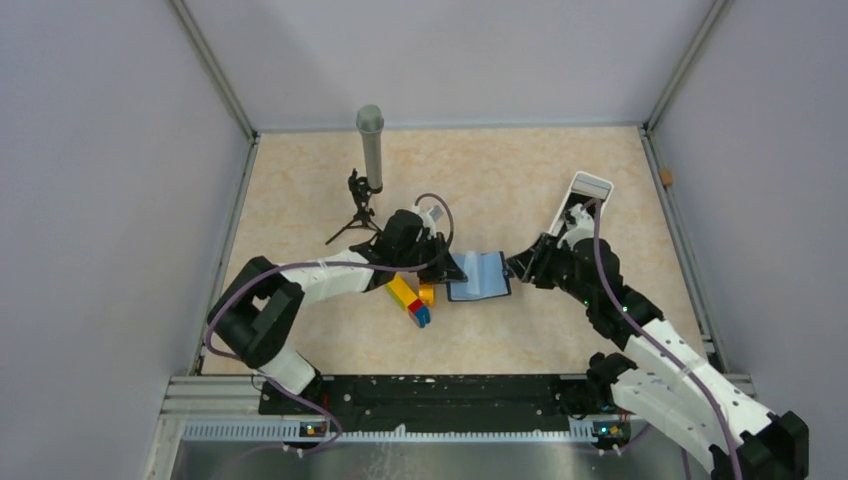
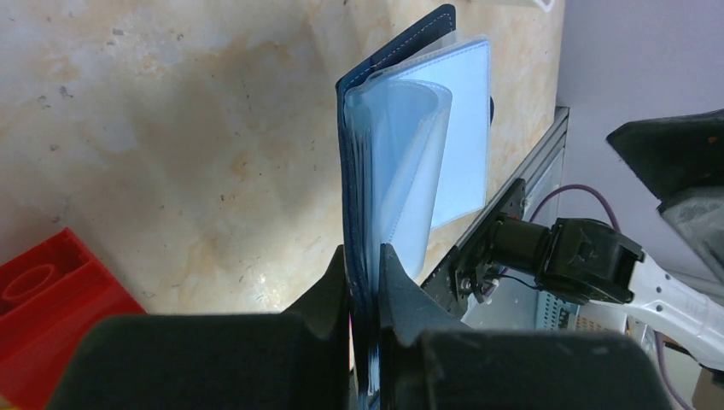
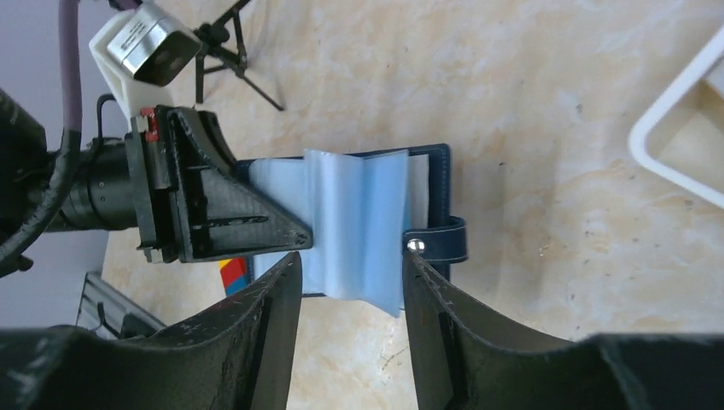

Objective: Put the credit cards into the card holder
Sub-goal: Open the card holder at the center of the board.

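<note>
Left wrist view: left gripper (image 2: 364,263) clenched on the wallet (image 2: 352,171) edge. Right wrist view alone shows the snap stud (image 3: 416,245), right gripper (image 3: 351,272) released.

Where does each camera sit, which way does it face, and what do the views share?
Top view: above and behind the robot, looking down at the table; the left arm and right arm show.
Left wrist view: on the left wrist, facing along the left hand, shut on the open wallet; the right arm shows beyond.
Right wrist view: on the right wrist, facing down past the open right hand at the table.
Shared: all three show the wallet; the right wrist view also shows the left hand.
</note>
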